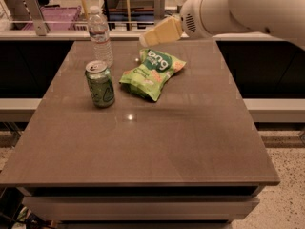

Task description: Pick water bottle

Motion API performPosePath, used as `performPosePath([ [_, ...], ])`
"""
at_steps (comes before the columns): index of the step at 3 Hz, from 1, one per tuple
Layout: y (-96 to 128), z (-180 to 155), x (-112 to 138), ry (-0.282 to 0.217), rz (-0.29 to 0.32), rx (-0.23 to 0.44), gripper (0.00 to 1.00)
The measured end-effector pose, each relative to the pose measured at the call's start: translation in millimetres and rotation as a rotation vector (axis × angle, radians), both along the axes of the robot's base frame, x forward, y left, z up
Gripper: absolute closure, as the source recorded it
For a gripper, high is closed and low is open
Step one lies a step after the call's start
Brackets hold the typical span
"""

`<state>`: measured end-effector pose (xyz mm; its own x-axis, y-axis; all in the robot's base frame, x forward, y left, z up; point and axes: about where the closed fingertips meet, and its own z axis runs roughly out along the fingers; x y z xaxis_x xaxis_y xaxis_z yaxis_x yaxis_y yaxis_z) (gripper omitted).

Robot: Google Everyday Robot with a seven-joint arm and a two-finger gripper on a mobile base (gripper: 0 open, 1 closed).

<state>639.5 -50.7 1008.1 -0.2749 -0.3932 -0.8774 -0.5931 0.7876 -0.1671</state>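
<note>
The water bottle is clear and ribbed with a white cap. It stands upright at the far left of the brown table. A green soda can stands just in front of it. My gripper, cream-coloured on a white arm, hovers above the table's far edge. It is to the right of the bottle, apart from it, and points left and down over the top of a green chip bag.
The chip bag lies right of the can, near the table's middle back. Behind the table runs a counter with a rail, a purple crate and shelving. Speckled floor shows at the lower right.
</note>
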Motion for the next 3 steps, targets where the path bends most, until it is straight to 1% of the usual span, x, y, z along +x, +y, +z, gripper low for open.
performPosePath([
  [1, 21.2, 1.5, 13.2, -0.062, 0.048, 0.032, 0.0],
  [2, 47.5, -0.7, 27.6, -0.096, 0.106, 0.07, 0.0],
  [3, 75.6, -8.0, 45.4, -0.105, 0.162, 0.118, 0.0],
])
